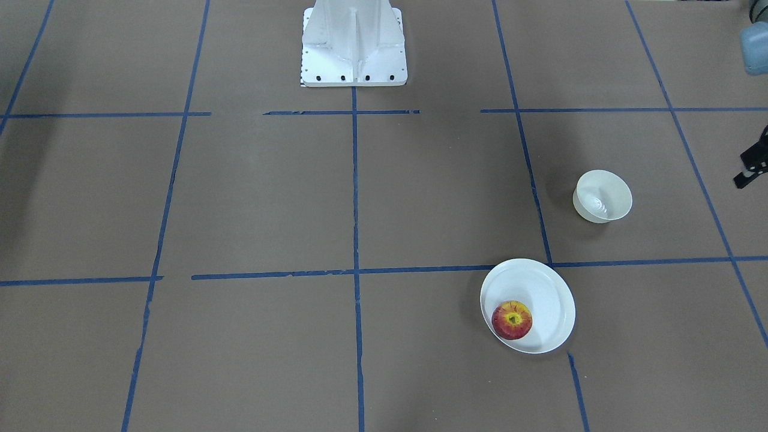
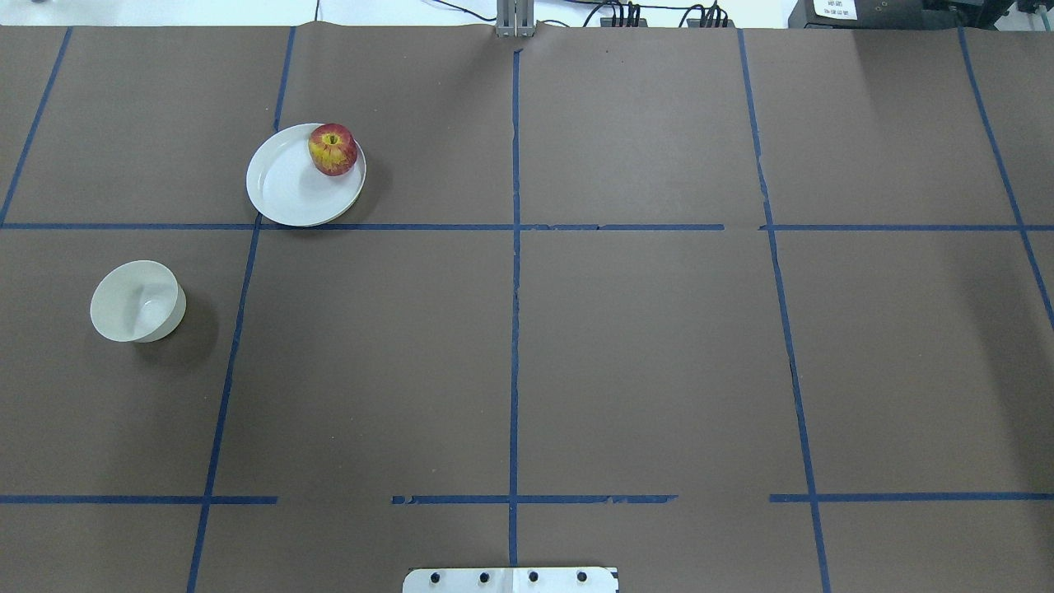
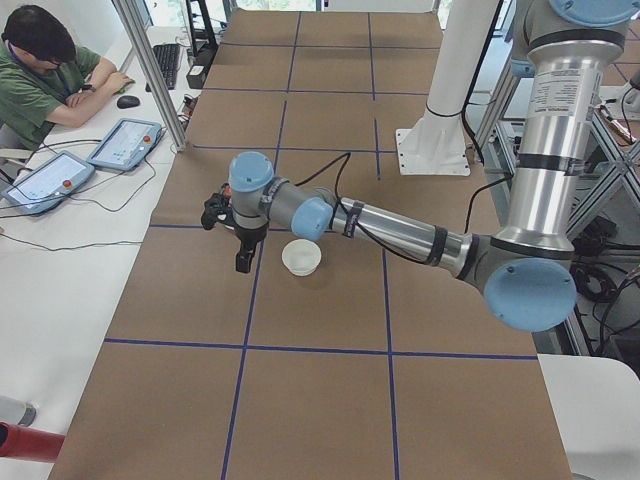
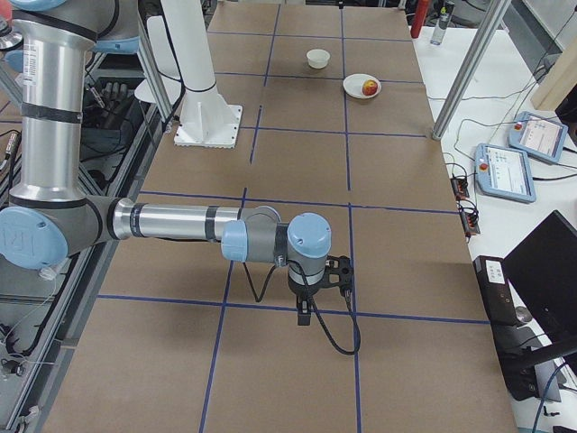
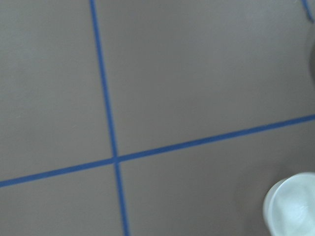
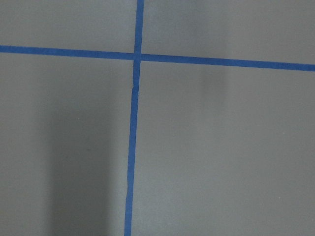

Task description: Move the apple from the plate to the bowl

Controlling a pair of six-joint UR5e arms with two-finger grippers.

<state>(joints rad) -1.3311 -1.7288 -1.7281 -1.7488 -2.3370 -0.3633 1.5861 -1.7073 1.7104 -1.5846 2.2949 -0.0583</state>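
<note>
The red apple (image 2: 333, 149) with a yellow stem end sits on the white plate (image 2: 288, 185), near its rim. The cream bowl (image 2: 137, 301) stands empty, apart from the plate and nearer the robot. They also show in the front view: apple (image 1: 512, 320), plate (image 1: 543, 294), bowl (image 1: 602, 196). My left gripper (image 3: 243, 258) hangs above the table beside the bowl (image 3: 301, 257); only a black edge of it (image 1: 753, 165) shows in the front view, so I cannot tell its state. My right gripper (image 4: 305, 311) hangs far from the dishes; I cannot tell its state.
Blue tape lines divide the brown table cover. The white robot pedestal (image 1: 354, 45) stands at the middle of the robot's edge. An operator (image 3: 40, 70) sits at a side desk with teach pendants (image 3: 125, 143). The left wrist view shows the bowl's rim (image 5: 293, 204).
</note>
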